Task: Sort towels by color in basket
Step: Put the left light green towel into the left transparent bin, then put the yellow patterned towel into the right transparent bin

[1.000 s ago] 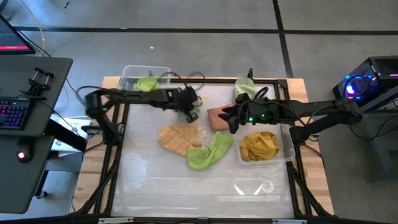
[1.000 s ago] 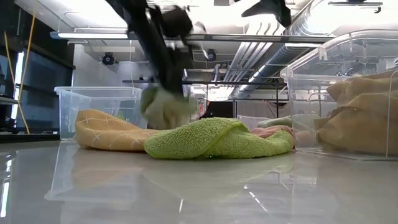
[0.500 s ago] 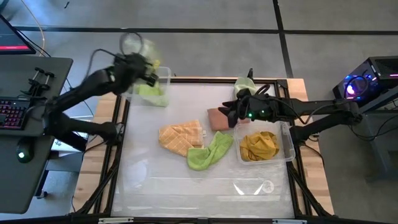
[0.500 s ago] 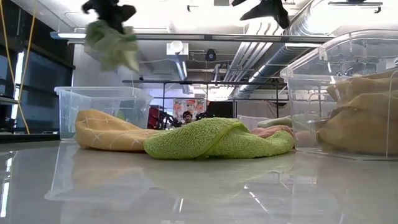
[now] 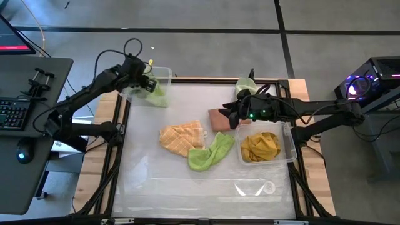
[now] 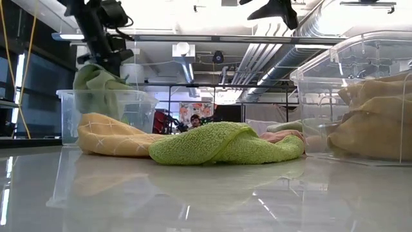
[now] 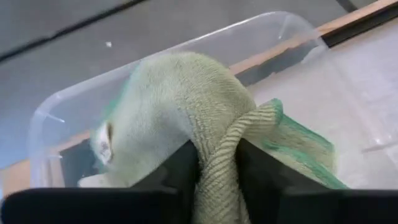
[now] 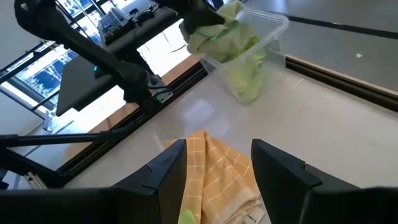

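Observation:
My left gripper (image 5: pixel 146 79) (image 7: pixel 217 163) is opening on a pale green towel (image 5: pixel 152 89) (image 6: pixel 96 85) over the clear bin (image 5: pixel 165 74) (image 6: pixel 67 98) at the table's far left corner. A brighter green towel (image 7: pixel 301 140) lies in that bin. My right gripper (image 5: pixel 230 116) (image 8: pixel 217 158) hovers open above the table's middle, just right of the salmon pink towel (image 5: pixel 219 119). A light orange checked towel (image 5: pixel 181 139) and a lime green towel (image 5: pixel 211 152) lie flat on the table. Another pale green towel (image 5: pixel 245 85) sits at the far edge. My left gripper has a bunched fold (image 7: pixel 219 144) of the pale green towel between its two fingers (image 7: pixel 179 173), coming from above. The towel hangs below the fingers, and its lower part (image 6: pixel 102 103) sits inside the clear bin.
A second clear bin (image 5: pixel 289 145) at the table's right holds mustard yellow towels (image 5: pixel 260 147). The near half of the table (image 5: pixel 200 187) is bare. A desk with a keyboard (image 5: pixel 14 115) stands left of the table, and a computer (image 5: pixel 365 84) is on the right.
My left gripper has carried the pale green towel from the table's middle up and toward the far left corner, then lowered it so that the towel's lower part has dropped into the clear bin. It was shut on the towel and is now opening.

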Robot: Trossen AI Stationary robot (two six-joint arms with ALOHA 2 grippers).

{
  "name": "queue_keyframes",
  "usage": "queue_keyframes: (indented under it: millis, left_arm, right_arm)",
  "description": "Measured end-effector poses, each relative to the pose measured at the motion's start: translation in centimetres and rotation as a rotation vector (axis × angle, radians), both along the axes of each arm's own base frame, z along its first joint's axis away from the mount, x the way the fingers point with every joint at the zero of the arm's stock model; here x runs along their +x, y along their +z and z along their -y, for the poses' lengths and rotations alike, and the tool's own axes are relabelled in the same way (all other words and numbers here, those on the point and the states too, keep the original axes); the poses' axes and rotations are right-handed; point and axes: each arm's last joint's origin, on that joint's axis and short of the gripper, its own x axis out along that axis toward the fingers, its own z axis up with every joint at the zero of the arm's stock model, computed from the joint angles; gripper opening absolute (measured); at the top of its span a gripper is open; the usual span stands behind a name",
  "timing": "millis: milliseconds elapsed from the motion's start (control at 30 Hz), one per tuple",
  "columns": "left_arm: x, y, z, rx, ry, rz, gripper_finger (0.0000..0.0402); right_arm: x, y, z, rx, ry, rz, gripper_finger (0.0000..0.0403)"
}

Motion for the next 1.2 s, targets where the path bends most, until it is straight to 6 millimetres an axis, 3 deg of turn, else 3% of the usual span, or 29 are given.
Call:
queue_keyframes:
  millis: [200,333,433,533,800,933,1033,1200]
  left_arm:
    - [-0.7,2.2,-1.0,-0.007,0.012,0.033,0.0189]
    - [-1.2,5.1,-0.4,0.02,0.052,0.081,0.021]
    - [-1.5,5.5,0.0,0.036,0.048,0.068,0.0209]
    - [-1.5,3.9,-0.7,-0.041,0.033,0.068,0.0198]
    - [-0.2,-3.7,-3.4,-0.311,0.002,0.0,0.0147]
    - [0.4,-5.0,-4.2,-0.367,-0.028,-0.057,0.0129]
    - [0.5,-3.6,-4.2,-0.369,-0.054,-0.057,0.0121]
    - [0.6,1.0,-3.1,-0.253,-0.087,0.007,0.0115]
  right_arm:
    - [0.0,0.1,0.0,0.004,-0.001,0.01,0.0174]
    - [0.0,0.1,0.0,0.026,-0.009,0.017,0.0174]
    - [0.0,0.1,0.0,0.025,-0.01,0.017,0.0174]
    - [0.0,0.1,0.0,0.024,-0.009,0.016,0.0174]
    - [0.0,0.1,0.5,0.01,-0.04,0.013,0.0174]
    - [0.0,0.1,0.8,0.012,-0.044,0.013,0.0174]
    - [0.0,0.1,0.9,0.014,-0.045,0.012,0.0174]
    - [-0.1,-0.8,0.8,0.022,-0.043,-0.067,0.0174]
